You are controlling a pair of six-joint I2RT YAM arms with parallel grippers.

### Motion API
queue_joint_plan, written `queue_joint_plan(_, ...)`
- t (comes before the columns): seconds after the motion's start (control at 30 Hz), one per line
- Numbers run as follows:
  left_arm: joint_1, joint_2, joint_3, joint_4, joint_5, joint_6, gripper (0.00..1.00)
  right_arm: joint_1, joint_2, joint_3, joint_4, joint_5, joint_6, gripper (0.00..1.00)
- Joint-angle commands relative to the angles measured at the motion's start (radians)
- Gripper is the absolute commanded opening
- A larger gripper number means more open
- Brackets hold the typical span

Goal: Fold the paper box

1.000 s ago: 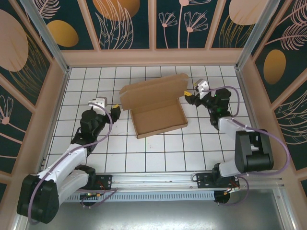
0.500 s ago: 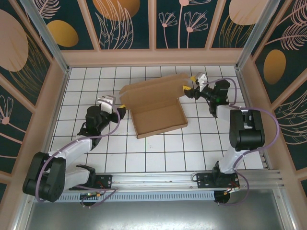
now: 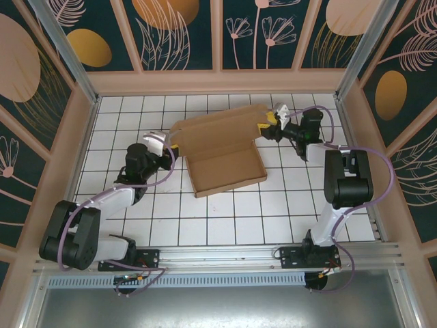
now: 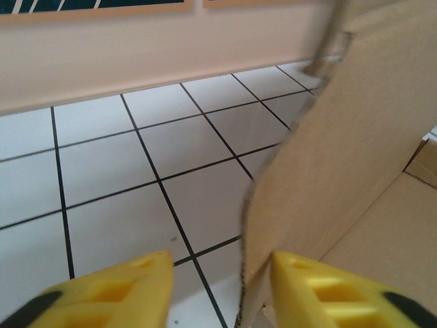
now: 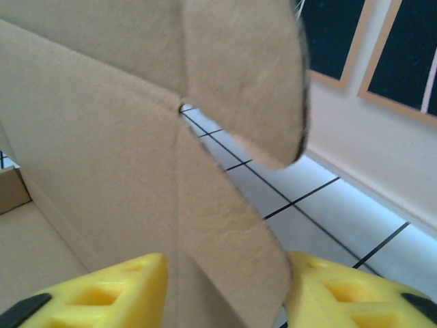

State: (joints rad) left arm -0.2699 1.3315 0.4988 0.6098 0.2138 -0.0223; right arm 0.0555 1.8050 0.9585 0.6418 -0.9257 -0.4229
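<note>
Paper box (image 3: 222, 147) lies in the middle of the white tiled tabletop (image 3: 136, 205), a bit toward the back wall. Its tray part lies flat and open, and its big lid stands up behind it.

The left end effector (image 3: 166, 145) is at the left end of the lid. In the left wrist view, the left end effector (image 4: 220, 260) has its yellow fingers (image 4: 123, 287) apart, with the lid's edge between them and a gap on one side, so it is not pinching.

The right end effector (image 3: 268, 123) is at the right end of the lid. In the right wrist view, the right end effector (image 5: 225, 263) has a side flap (image 5: 239, 82) between its fingers. I cannot tell if they press on it.

I think the job now is to take hold of both ends of the lid. To do it well, both sides should close softly and at the same time. They should grab close to the fold line and then move together. If one side pulls first, the paper box could twist or slide. Squeezing too hard could dent the cardboard.

I count one paper box, two arms and two end effectors, each with two yellow fingers.
</note>
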Motion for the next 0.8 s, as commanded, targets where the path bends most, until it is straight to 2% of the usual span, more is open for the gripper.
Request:
queue_joint_plan(0.0,0.005,0.022,0.043,0.032,0.028,0.021,0.31,0.025,-0.002,0.032,-0.078,0.001,-0.055,0.40)
queue_joint_plan(0.1,0.005,0.039,0.059,0.031,0.050,0.022,0.20,0.036,-0.024,0.021,-0.074,0.022,-0.033,0.22)
queue_joint_plan(0.23,0.005,0.046,0.074,0.036,0.049,0.022,0.10,0.060,-0.076,-0.033,-0.012,0.094,0.023,0.12)
queue_joint_plan(0.37,0.005,0.055,0.088,0.035,0.037,0.016,0.07,0.109,-0.107,-0.059,0.009,0.211,0.131,0.10)
queue_joint_plan(0.57,0.005,0.083,0.100,0.073,0.026,-0.034,0.06,0.207,-0.174,-0.139,0.056,0.360,0.210,0.08)
queue_joint_plan(0.63,0.005,0.099,0.106,0.090,0.033,-0.066,0.06,0.236,-0.189,-0.176,0.103,0.408,0.246,0.01)
queue_joint_plan(0.77,0.003,0.113,0.098,0.148,0.022,-0.138,0.06,0.280,-0.206,-0.294,0.335,0.471,0.363,0.00)
